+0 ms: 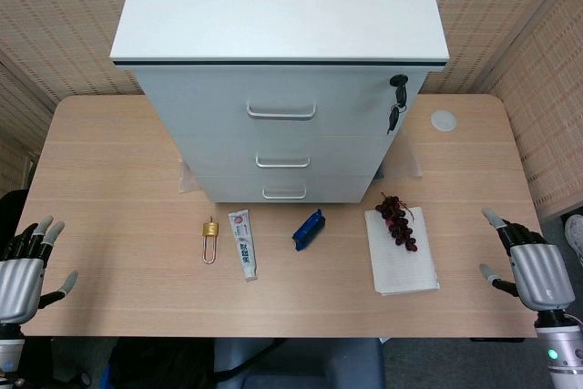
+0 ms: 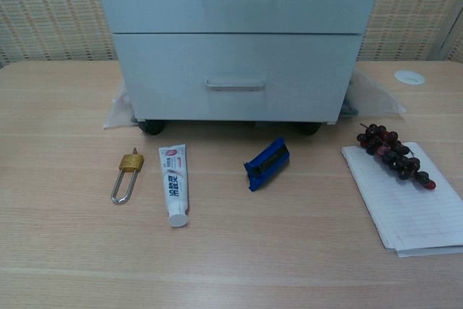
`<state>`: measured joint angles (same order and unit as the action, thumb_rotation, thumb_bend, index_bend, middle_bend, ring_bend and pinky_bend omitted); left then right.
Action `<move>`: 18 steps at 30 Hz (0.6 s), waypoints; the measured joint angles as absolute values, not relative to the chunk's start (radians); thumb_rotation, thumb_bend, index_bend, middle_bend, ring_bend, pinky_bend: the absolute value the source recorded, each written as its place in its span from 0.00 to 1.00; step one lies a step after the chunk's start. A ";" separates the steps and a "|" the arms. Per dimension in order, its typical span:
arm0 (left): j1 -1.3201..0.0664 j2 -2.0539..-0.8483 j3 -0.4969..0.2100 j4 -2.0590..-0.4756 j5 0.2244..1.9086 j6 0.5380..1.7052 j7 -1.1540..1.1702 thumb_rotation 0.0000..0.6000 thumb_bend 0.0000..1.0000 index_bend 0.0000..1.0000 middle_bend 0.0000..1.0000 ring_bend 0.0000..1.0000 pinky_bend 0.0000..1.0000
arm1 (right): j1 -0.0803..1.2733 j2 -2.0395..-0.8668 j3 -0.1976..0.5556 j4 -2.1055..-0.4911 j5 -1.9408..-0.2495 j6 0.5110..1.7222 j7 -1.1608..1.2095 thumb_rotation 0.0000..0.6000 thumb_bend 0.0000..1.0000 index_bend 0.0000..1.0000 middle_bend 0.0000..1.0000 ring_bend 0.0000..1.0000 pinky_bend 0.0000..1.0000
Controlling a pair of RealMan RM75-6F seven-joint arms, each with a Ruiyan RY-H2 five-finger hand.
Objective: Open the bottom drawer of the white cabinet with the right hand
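- Left hand (image 1: pixel 25 266) sits at the lower left of the head view, fingers spread, holding nothing.
- Brass padlock (image 2: pixel 128 175), white toothpaste tube (image 2: pixel 173 184) and small blue wrapped packet (image 2: pixel 267 163) lie in a row on the light wooden table (image 2: pixel 289 251), below the cabinet's front.
- White three-drawer cabinet (image 1: pixel 282 25) fills the upper centre; its bottom drawer (image 2: pixel 235 77) faces the robot, front closed, long axis running left to right across the frame.
- Bottom drawer's slim silver handle (image 2: pixel 235 85) is the place to hook fingers; it looks rigid and smooth, so fingertips may slip.
- Cabinet stands on castors, so it may roll toward the robot when pulled; that is a judgement.
- Right hand (image 1: pixel 533 266) rests at the lower right, fingers apart, empty, well apart from the handle.
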<state>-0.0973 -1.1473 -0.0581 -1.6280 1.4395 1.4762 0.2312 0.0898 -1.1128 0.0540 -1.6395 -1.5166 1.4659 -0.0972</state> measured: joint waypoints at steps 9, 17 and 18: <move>-0.097 -1.143 -0.059 -1.624 1.442 1.480 0.225 1.00 0.27 0.10 0.07 0.08 0.15 | 0.091 -1.104 0.051 -1.659 -1.522 1.464 -0.106 1.00 0.20 0.12 0.28 0.25 0.38; -0.098 -1.138 -0.060 -1.624 1.468 1.498 0.215 1.00 0.27 0.11 0.07 0.08 0.15 | 0.101 -1.098 0.052 -1.679 -1.557 1.474 -0.113 1.00 0.20 0.12 0.33 0.26 0.38; -0.098 -1.137 -0.059 -1.625 1.471 1.499 0.215 1.00 0.27 0.11 0.07 0.08 0.15 | 0.107 -1.096 0.053 -1.685 -1.562 1.470 -0.116 1.00 0.20 0.12 0.34 0.26 0.38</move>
<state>-0.0985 -1.1374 -0.0595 -1.6247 1.4706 1.4987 0.2148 0.1066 -1.0957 0.0532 -1.6846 -1.5622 1.4702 -0.1156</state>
